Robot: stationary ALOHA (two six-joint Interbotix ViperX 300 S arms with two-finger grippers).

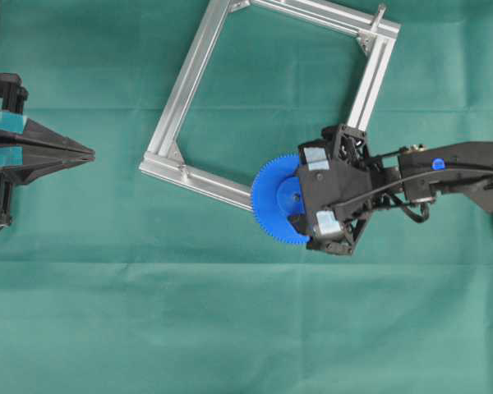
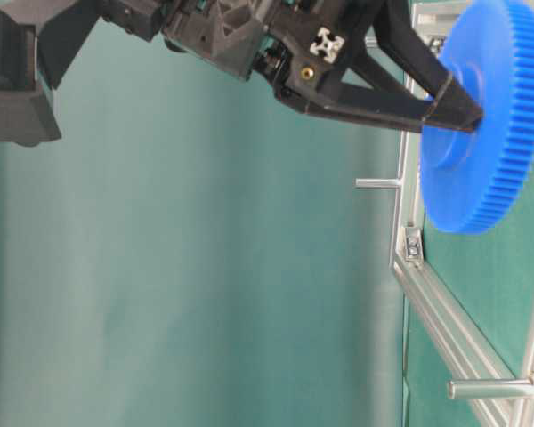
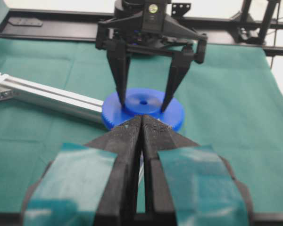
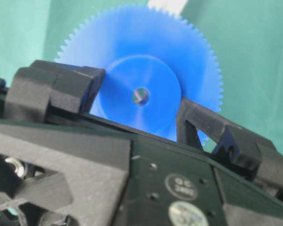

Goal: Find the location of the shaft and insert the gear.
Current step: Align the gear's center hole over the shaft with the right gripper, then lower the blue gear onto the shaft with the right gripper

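Now the right gripper (image 1: 294,199) pinches the gear (image 1: 273,199) by its raised hub, over the frame's near corner.

Nearest in the left wrist view, the left gripper (image 3: 141,128) is pressed together and holds nothing, well apart from the work. Beyond it, the right fingers (image 3: 119,70) straddle the hub, with the toothed rim free all round. The gear looks like stiff, light plastic, probably smooth enough to twist in the pads, so the hub seems the sound place to hold it. In the right wrist view something silvery shows in its centre hole; whether that is the shaft I cannot tell. Farther off, the aluminium frame (image 1: 185,78) leaves open cloth (image 1: 230,328) inside and around it, with upright pegs (image 2: 378,184) to steer clear of.
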